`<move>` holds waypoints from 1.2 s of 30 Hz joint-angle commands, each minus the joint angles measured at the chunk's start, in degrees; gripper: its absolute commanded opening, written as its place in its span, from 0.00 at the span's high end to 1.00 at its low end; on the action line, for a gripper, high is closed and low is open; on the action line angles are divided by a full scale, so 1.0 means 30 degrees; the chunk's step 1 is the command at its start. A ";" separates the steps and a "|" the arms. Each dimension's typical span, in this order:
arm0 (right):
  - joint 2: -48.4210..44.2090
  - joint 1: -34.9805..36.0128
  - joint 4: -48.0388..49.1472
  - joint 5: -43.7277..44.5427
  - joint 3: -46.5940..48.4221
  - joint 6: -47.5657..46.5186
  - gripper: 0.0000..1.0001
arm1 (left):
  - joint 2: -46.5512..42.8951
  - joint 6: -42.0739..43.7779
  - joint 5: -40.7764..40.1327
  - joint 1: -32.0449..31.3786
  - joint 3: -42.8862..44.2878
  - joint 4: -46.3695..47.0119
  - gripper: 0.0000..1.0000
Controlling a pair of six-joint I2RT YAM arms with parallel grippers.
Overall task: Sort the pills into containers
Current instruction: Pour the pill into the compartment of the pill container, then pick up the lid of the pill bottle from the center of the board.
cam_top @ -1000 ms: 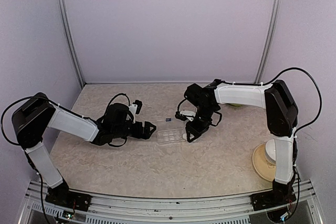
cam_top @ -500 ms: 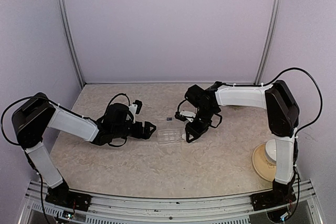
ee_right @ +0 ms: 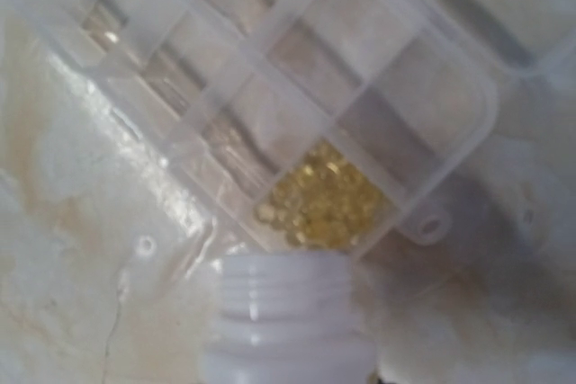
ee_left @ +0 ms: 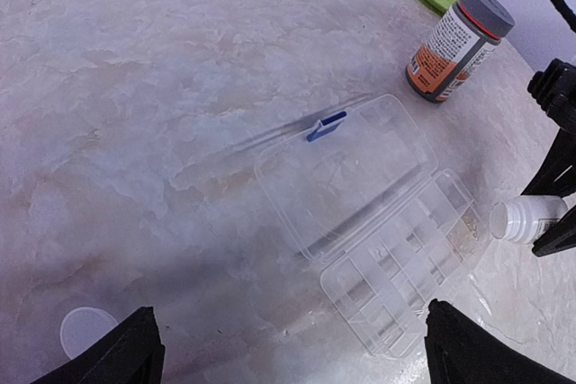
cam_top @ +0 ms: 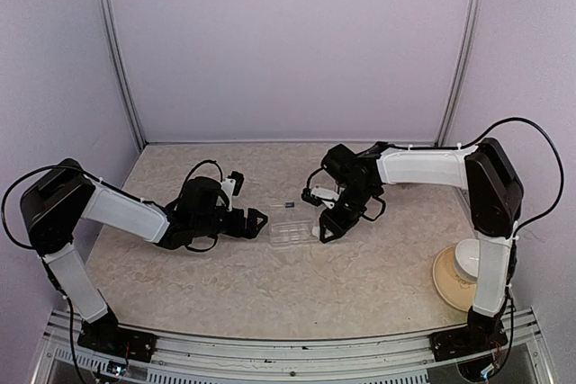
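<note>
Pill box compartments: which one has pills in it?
The corner compartment beside the white bottle's mouth: it holds yellow pills, the rest look empty.

I work in a robot test booth, a lab cell and no home. Beyond my left gripper (cam_top: 261,220) and right gripper (cam_top: 322,232) stand plain lilac wall panels (cam_top: 288,42), joined by bare aluminium posts (cam_top: 117,42). Beneath both lies a marble-patterned tabletop (cam_top: 270,294). Behind them my bases are bolted to a metal rail (cam_top: 288,348), and a black cable (cam_top: 509,118) loops over my right arm.
</note>
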 commanded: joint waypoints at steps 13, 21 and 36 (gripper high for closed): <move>-0.4621 0.0245 0.7656 -0.0350 -0.5445 -0.0489 0.75 | 0.0148 0.0066 -0.0055 -0.0143 0.0253 0.0218 0.01; -0.7479 0.0245 1.4089 -0.1266 -1.0284 -0.0547 0.75 | 0.0123 0.0145 -0.0414 -0.0126 0.0281 0.0030 0.01; -1.3489 0.0231 2.9774 -0.2021 -1.9242 0.0423 0.76 | 0.0123 0.0316 -0.1006 -0.0103 0.0312 -0.0190 0.01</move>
